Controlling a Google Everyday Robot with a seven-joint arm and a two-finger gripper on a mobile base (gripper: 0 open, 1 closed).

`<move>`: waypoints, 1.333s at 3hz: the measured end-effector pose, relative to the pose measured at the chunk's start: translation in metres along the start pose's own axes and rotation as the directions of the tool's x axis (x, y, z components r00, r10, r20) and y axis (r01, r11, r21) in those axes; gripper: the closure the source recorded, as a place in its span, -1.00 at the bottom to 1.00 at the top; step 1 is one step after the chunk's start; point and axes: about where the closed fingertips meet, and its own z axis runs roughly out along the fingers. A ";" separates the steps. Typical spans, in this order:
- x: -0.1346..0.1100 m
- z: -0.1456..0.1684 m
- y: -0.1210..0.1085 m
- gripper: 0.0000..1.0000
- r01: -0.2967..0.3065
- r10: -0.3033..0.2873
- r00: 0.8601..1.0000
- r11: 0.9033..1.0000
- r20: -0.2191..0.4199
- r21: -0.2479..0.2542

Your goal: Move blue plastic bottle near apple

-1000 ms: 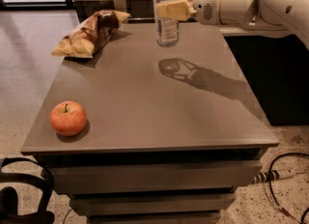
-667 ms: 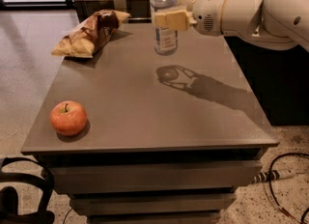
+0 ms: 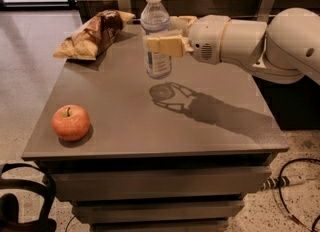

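Note:
The blue plastic bottle (image 3: 157, 33) is clear and bluish with a white cap and a pale label. It hangs upright in the air above the middle of the grey table (image 3: 210, 136). My gripper (image 3: 167, 38) reaches in from the right and is shut on the bottle's middle, one cream finger (image 3: 165, 45) across its front. The bottle's shadow lies on the table below it. The apple (image 3: 71, 122), red-orange with a dark stem, sits at the table's front left corner, well left of and nearer than the bottle.
A brown and yellow snack bag (image 3: 92, 33) lies at the table's back left. My white arm (image 3: 260, 46) spans the right side above the table. A wooden wall runs behind. Black cables (image 3: 295, 186) lie on the floor at the right, a dark object (image 3: 20, 201) at the front left.
The gripper has carried the bottle a little to the left and nearer, towards the table's middle. The apple and the snack bag have not moved.

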 end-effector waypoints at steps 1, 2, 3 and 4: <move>-0.003 0.004 0.028 1.00 -0.021 0.020 1.000 0.999 -0.015 -0.050; 0.002 0.010 0.046 1.00 -0.029 0.024 0.999 0.991 -0.034 -0.134; 0.015 0.012 0.060 1.00 -0.019 0.014 1.000 0.981 -0.026 -0.195; 0.029 0.010 0.071 1.00 -0.001 0.000 1.000 0.965 -0.002 -0.264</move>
